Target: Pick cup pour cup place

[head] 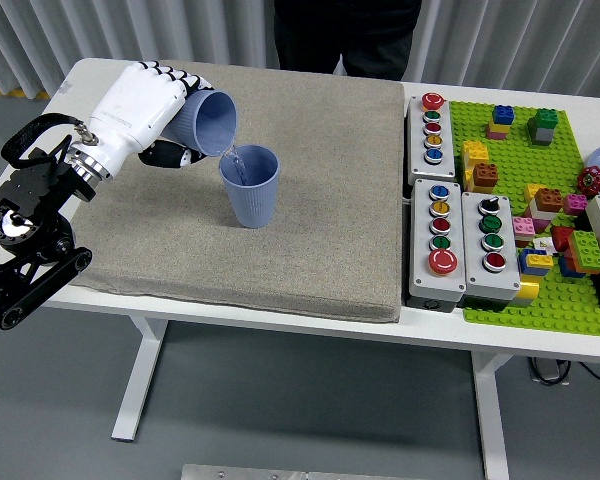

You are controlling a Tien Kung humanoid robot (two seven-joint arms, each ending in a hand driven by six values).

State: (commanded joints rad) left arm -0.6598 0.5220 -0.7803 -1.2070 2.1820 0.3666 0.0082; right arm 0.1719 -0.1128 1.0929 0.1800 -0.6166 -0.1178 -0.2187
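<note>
With my left hand [140, 105] fingers grasping the tilted cup [205, 122], I hold its lip over the standing cup [250, 185] and tip slowly.

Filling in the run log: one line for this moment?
phase: pouring | left hand: holds tilted cup | stream into upright cup on mat | right hand: unseen

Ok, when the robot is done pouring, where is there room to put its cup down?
The grey mat is bare to the right of the standing cup, up to the button boxes, and along its near edge. The left hand holds the tilted cup over the standing cup. The green brick plate is crowded.
</note>
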